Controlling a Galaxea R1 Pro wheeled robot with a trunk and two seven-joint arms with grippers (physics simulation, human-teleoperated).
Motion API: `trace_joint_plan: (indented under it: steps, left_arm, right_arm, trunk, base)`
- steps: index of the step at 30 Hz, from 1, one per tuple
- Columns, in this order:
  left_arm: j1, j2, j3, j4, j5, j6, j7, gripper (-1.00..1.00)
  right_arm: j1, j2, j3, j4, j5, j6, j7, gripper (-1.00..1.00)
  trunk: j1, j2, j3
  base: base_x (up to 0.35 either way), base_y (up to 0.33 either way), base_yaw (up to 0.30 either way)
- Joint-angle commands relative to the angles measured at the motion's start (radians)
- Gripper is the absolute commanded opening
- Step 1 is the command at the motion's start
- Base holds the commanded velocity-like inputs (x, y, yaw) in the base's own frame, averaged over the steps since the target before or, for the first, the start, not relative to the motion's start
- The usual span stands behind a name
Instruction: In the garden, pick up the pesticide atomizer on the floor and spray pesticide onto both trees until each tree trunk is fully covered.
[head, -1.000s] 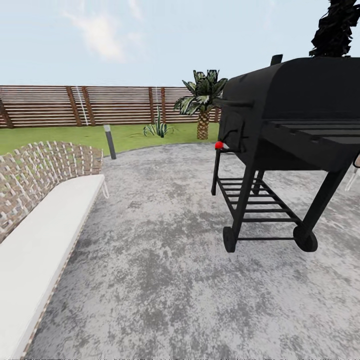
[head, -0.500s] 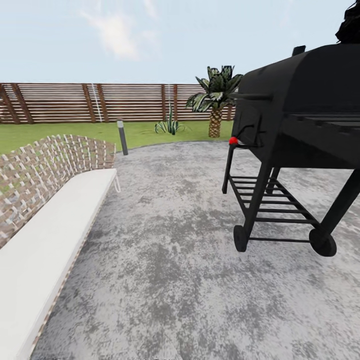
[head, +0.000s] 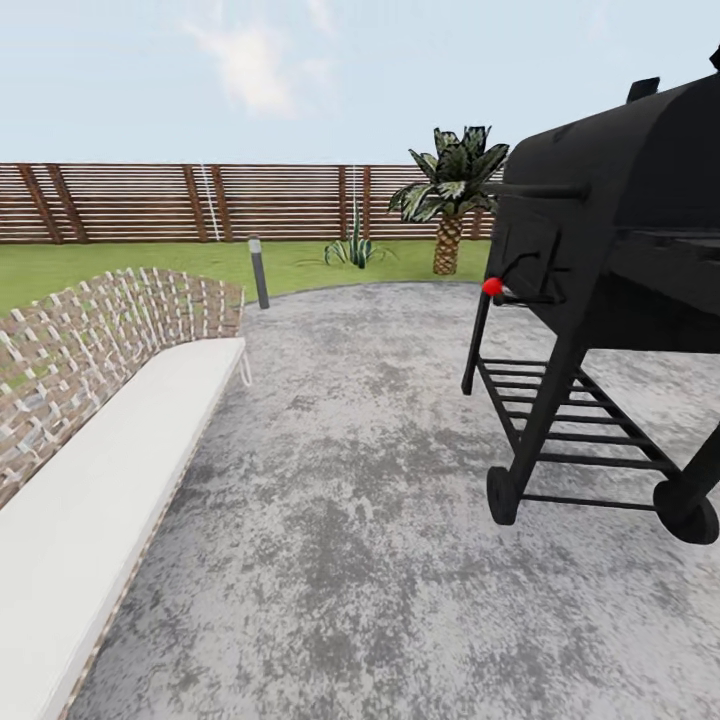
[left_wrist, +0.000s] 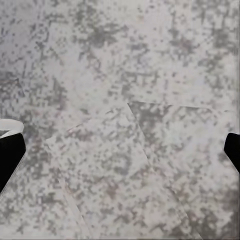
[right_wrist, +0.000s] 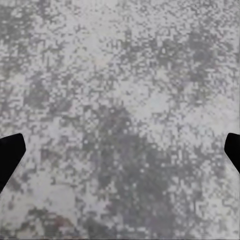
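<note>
The pesticide atomizer is out of view. I stand on a mottled grey paved patio (head: 340, 500), with the garden's green lawn (head: 120, 262) and brown slat fence (head: 200, 200) beyond it. My left gripper (left_wrist: 120, 155) hangs open over bare paving, its black fingertips (left_wrist: 7, 157) far apart with nothing between them. Above the same grey paving my right gripper (right_wrist: 120, 155) is open too, its dark fingertips (right_wrist: 9, 156) at the picture's edges.
A black wheeled barbecue grill (head: 610, 300) with a red knob (head: 491, 287) stands close on the right. A wicker bench with a white cushion (head: 90, 470) runs along the left. Farther off are a bollard lamp (head: 259, 271), a spiky plant (head: 354, 248) and a short palm (head: 450, 200).
The whole head view has shifted: grill, palm, lamp and bench all slid rightward in the picture, so the camera has turned left. The things themselves have not moved.
</note>
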Motion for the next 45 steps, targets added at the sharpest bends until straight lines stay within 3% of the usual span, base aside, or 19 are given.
trace_joint_plan:
  steps: [1,10,17,26,45]
  left_arm:
    - [0.000,0.000,-0.001,0.001,0.010,-0.003,0.000,1.00]
    - [-0.001,-0.003,0.000,-0.014,0.011,-0.004,0.006,1.00]
    - [-0.006,0.000,-0.001,-0.094,0.009,0.000,0.003,1.00]
    - [-0.001,0.000,-0.001,-0.061,0.011,-0.009,0.000,1.00]
    - [0.000,-0.003,-0.002,-0.059,0.009,-0.010,0.000,1.00]
  right_arm:
    - [0.000,0.000,0.000,0.001,0.000,-0.002,0.000,1.00]
    - [0.000,0.000,0.002,0.000,-0.001,-0.004,0.002,1.00]
    - [0.000,0.000,0.002,-0.006,-0.002,-0.006,-0.002,1.00]
    - [0.000,0.000,0.003,-0.006,-0.001,-0.005,0.003,1.00]
    - [0.000,0.000,-0.003,-0.004,-0.004,-0.006,-0.001,1.00]
  trunk:
    - [0.000,0.000,-0.001]
    - [0.000,0.000,-0.001]
    - [0.000,0.000,0.005]
    - [0.000,0.000,0.014]
    - [0.000,0.000,0.014]
  base:
    - [0.337,0.000,0.001]
    - [0.339,-0.003,0.002]
    - [0.339,-0.041,0.161]
    - [0.339,-0.002,0.180]
    - [0.339,0.000,0.003]
